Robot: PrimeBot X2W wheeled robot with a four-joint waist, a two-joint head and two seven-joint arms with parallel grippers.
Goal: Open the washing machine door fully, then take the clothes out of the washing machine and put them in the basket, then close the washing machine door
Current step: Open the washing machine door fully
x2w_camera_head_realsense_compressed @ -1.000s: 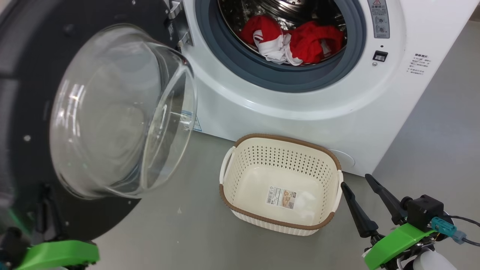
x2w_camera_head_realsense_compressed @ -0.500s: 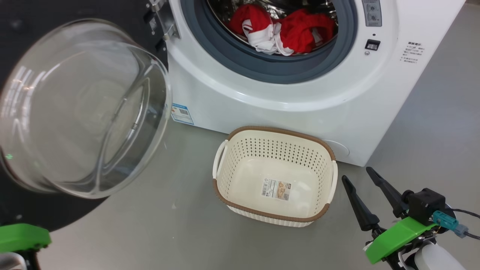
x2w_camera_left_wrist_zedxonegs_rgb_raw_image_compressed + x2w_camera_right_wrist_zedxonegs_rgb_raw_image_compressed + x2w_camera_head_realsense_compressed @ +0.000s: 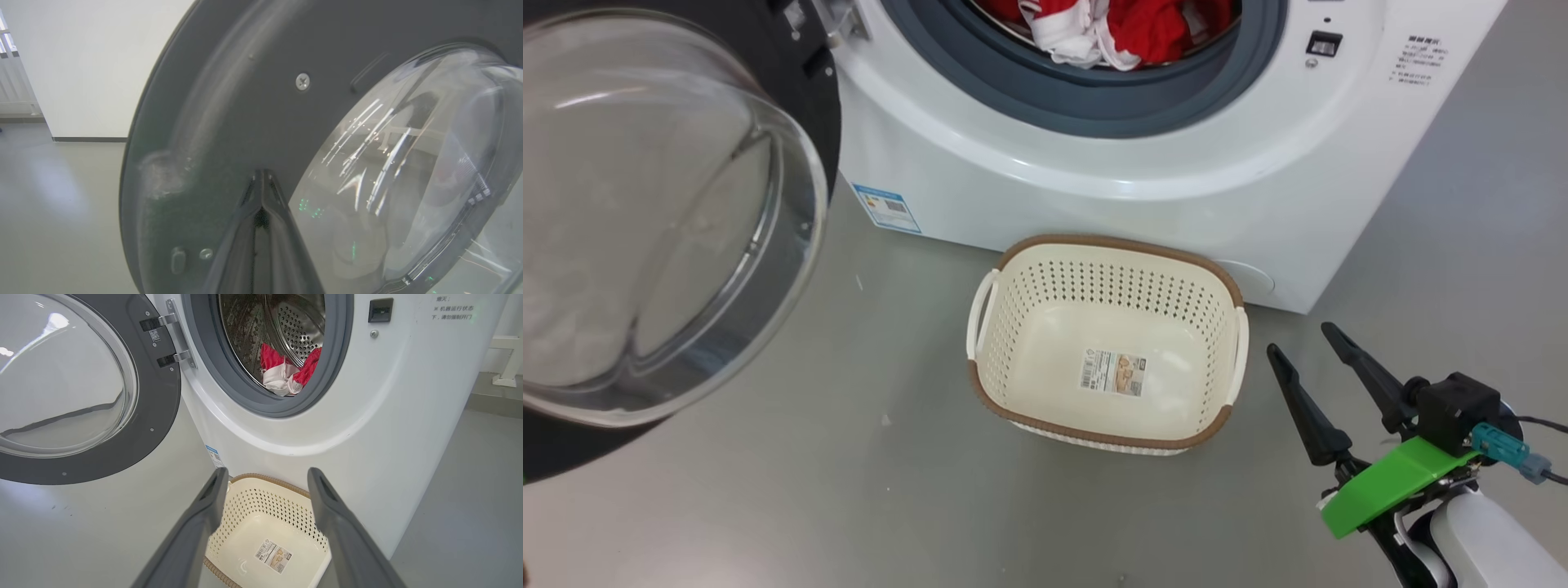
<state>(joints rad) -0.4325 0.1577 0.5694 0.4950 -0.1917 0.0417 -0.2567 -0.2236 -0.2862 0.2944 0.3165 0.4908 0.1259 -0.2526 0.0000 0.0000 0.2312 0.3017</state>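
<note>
My left hand (image 3: 262, 176) is closed, its two dark fingers pressed together to a single point. In the left wrist view that point lies over the dark inner face of the large round black door with the bulging clear glass bowl (image 3: 645, 220), just beside the edge of the glass. I cannot tell whether the tips touch the door. The door stands swung out to the left of the big white front-loading washing machine (image 3: 1094, 163), hanging on its metal hinge (image 3: 171, 339), with the bowl side turned toward me.

The opening is uncovered. The bright red garments with white parts (image 3: 286, 373) lie bunched low in the perforated steel drum (image 3: 298, 330), behind the grey rubber ring (image 3: 1078, 106).

The small cream perforated plastic basket with the brown woven-look rim (image 3: 1119, 242) sits on the grey floor (image 3: 849, 490), directly below the opening and close against the front of the machine. It holds no clothes, and a printed label (image 3: 1112, 372) shows on its bottom. A small blue sticker (image 3: 886, 208) sits low on the machine's front, to the left of the basket.

My right hand (image 3: 1298, 339) is open, fingers spread in a V and gripping nothing. It hovers above the floor just to the right of the basket, apart from it, and points toward the machine.
</note>
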